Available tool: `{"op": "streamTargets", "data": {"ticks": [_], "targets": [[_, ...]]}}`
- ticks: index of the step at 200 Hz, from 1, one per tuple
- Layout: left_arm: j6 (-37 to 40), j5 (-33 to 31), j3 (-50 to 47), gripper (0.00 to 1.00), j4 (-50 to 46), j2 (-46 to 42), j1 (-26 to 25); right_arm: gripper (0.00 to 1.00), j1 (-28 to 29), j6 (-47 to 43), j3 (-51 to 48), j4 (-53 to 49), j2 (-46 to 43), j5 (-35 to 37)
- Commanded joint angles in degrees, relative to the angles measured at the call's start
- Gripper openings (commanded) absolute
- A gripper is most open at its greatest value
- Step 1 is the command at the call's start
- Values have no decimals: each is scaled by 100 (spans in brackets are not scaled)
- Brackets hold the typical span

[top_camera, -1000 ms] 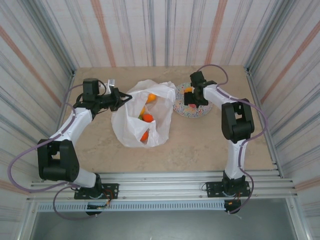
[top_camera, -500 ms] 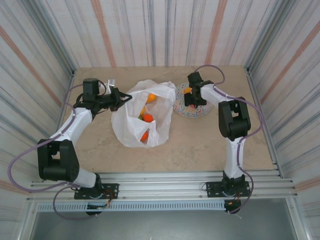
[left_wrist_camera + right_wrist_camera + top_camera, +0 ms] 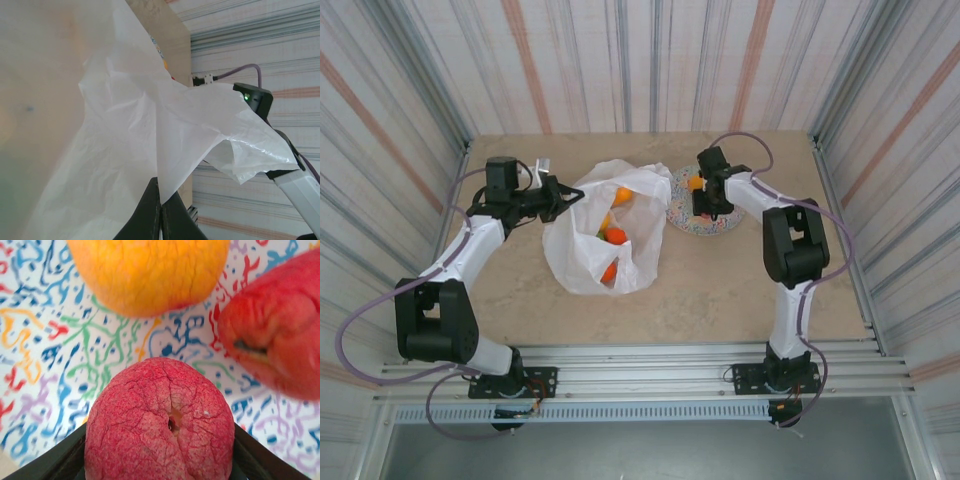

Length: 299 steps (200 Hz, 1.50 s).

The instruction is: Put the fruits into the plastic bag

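The white plastic bag [image 3: 582,255] lies mid-table with its mouth held up. My left gripper [image 3: 565,195] is shut on the bag's rim, and in the left wrist view the thin film [image 3: 125,125] is pinched between the closed jaws of that gripper [image 3: 161,200]. Inside the bag lie three orange fruits [image 3: 616,236]. My right gripper [image 3: 705,200] is down on the speckled plate [image 3: 705,225]. In the right wrist view a pink-red fruit [image 3: 160,420] sits between its dark fingers [image 3: 55,462], touching both. A yellow-orange fruit [image 3: 150,270] and a red fruit [image 3: 275,340] rest on the plate [image 3: 50,340].
Striped walls close in the table on three sides, and the plate sits just right of the bag. The right arm's purple cable [image 3: 750,140] loops near the back wall. Bare tabletop [image 3: 720,290] stretches in front of the bag and plate.
The right gripper has shifted only slightly over the plate, out to the left and back. The left arm and the bag have stayed still.
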Motion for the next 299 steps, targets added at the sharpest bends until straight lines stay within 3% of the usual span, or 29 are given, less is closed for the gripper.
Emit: {"op": "streamTargets", "data": {"ticks": [1, 60, 93, 113, 134, 211, 299], "targets": [[-32, 155, -52, 0, 109, 43, 52, 57, 37, 116, -537, 131, -909, -295], [-23, 128, -47, 0, 110, 49, 31, 58, 401, 157, -2874, 764, -3838, -1758], [-23, 97, -55, 0, 107, 10, 20, 56, 1444, 274, -3339, 1434, -4644, -2029], [-23, 106, -48, 0, 113, 4, 6, 55, 2121, 211, -2919, 1709, -4227, -1818], [-5, 102, -56, 0, 111, -14, 3, 54, 2355, 178, -2189, 1787, -3429, -1686], [-12, 128, -51, 0, 113, 8, -30, 54, 2605, 404, -723, 2080, -1274, -706], [-17, 136, -65, 0, 131, -7, -74, 55, 2711, 248, -284, 2671, 2, 285]]}}
